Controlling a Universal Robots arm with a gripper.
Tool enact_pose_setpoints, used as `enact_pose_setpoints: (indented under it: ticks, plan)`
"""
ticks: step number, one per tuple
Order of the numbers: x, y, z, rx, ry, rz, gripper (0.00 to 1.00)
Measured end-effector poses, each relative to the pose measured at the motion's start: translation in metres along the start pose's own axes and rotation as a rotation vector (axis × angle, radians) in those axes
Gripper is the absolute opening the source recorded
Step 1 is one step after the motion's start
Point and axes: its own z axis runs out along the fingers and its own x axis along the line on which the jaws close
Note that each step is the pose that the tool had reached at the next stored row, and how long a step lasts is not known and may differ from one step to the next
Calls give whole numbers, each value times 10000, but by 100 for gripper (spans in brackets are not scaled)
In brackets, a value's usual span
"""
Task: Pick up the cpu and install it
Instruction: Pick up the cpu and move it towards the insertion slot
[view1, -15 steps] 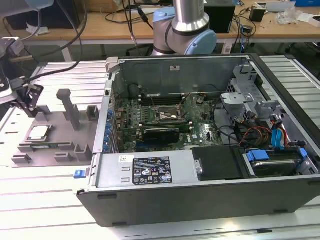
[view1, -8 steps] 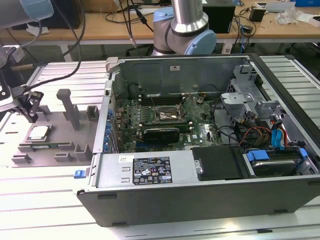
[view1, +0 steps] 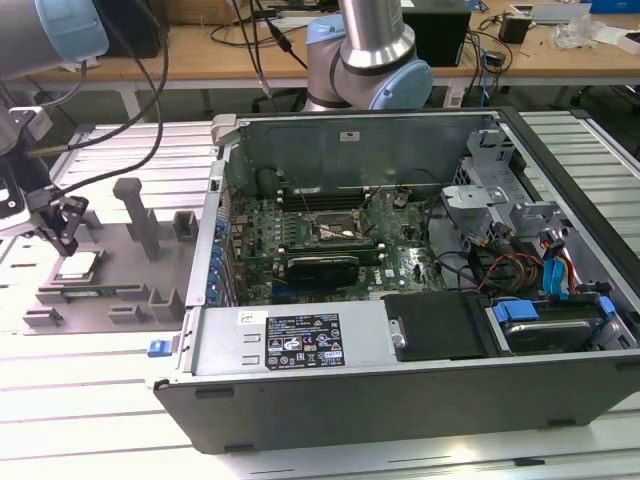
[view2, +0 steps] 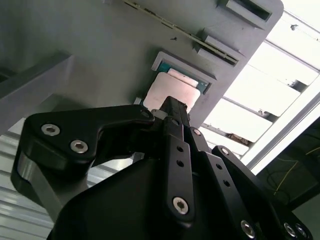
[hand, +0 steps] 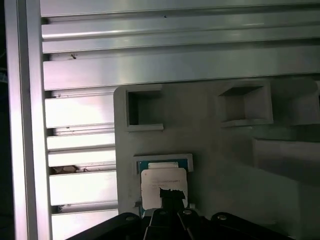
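- The tool (view1: 67, 238) hangs just above the cpu (view1: 76, 266), with its fingers drawn together and gripping nothing.
- The cpu lies flat in a recess of the grey tray (view1: 150, 272) on the worktop (view1: 90, 410), to the exterior view's left of the open computer case (view1: 400, 360).

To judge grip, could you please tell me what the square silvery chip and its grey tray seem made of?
The small square silvery cpu: likely a metal lid, with a pale satin sheen. The grey blocky tray: probably matte plastic, uniformly dull with no glare.
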Motion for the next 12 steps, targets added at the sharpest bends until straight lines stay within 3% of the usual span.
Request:
enact_pose_setpoints:
  ticks: [7, 12]
  plan:
    - [25, -7, 98, 0, 2, -1, 11]
    - [25, -7, 100, -1, -1, -1, 11]
